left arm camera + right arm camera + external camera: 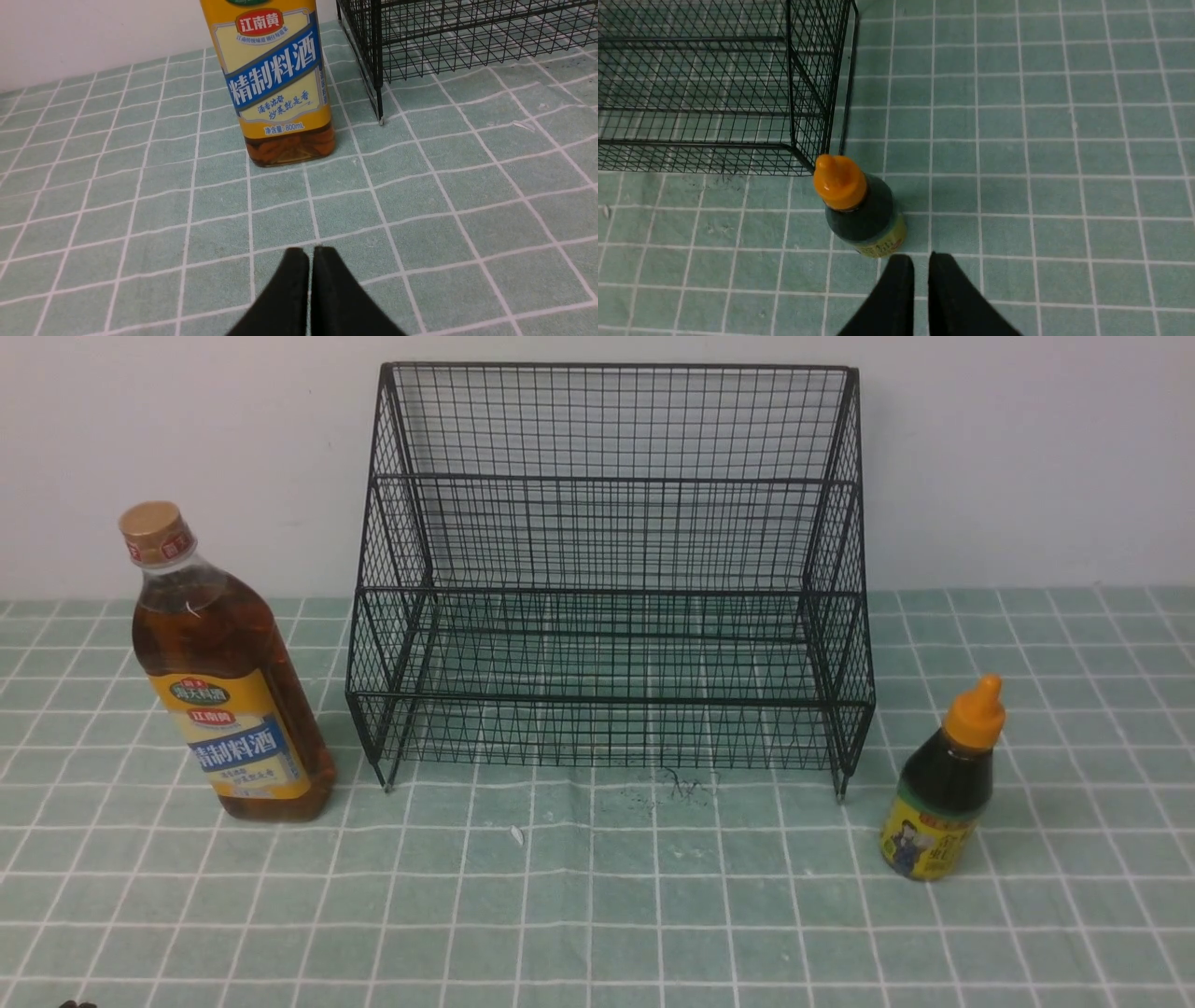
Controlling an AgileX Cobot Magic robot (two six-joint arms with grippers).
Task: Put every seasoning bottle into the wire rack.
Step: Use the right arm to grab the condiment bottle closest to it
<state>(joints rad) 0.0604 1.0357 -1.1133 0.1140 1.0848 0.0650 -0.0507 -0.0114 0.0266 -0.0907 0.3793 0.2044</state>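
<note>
The tall seasoning bottle (233, 709) of amber liquid, with a gold cap and a yellow-blue label, stands upright on the cloth left of the wire rack (607, 532). The small dark seasoning bottle (943, 793) with an orange pointed cap stands right of the rack. Both tiers of the rack hold nothing. My left gripper (310, 252) is shut and empty, a short way in front of the tall bottle (275, 84). My right gripper (920, 257) has its fingers slightly parted with nothing between them, well above and back from the small bottle (861, 214).
A green checked cloth (597, 896) covers the table, with a white wall behind. The rack's front left leg (379, 116) stands close beside the tall bottle. Its right corner (808, 158) is near the small bottle. A small white scrap (516, 835) lies before the rack.
</note>
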